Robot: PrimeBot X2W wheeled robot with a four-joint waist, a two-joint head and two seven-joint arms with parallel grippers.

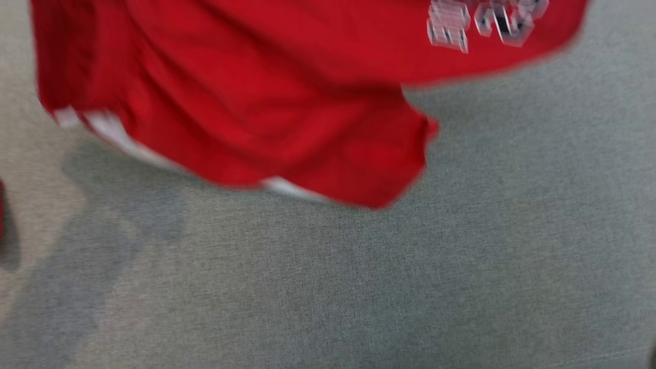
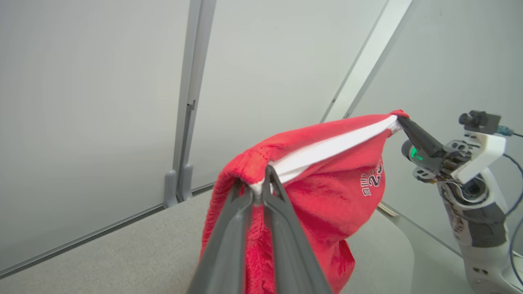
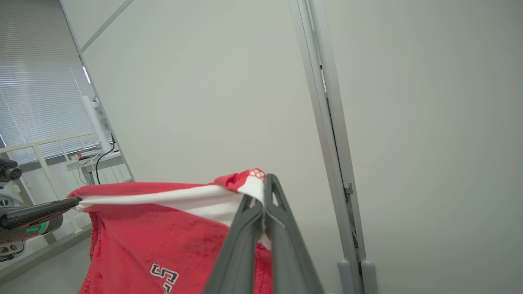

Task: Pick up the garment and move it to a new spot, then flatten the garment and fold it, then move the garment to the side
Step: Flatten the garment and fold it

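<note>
Currently, grey surface point(image 1: 461, 256) lies below the red garment point(image 1: 256, 102), which hangs above it, stretched between both grippers. White band point(image 2: 327, 149) runs taut along its top edge. Left gripper point(image 2: 257, 185) is clamped on one end of that band, right gripper point(image 3: 263, 190) on the other. Print point(image 1: 482, 23) is blurred

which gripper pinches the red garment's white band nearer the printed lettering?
The right gripper: the white lettering on the red fabric garment sits nearer its end of the white band; near the left gripper the fabric is plain red.
</note>
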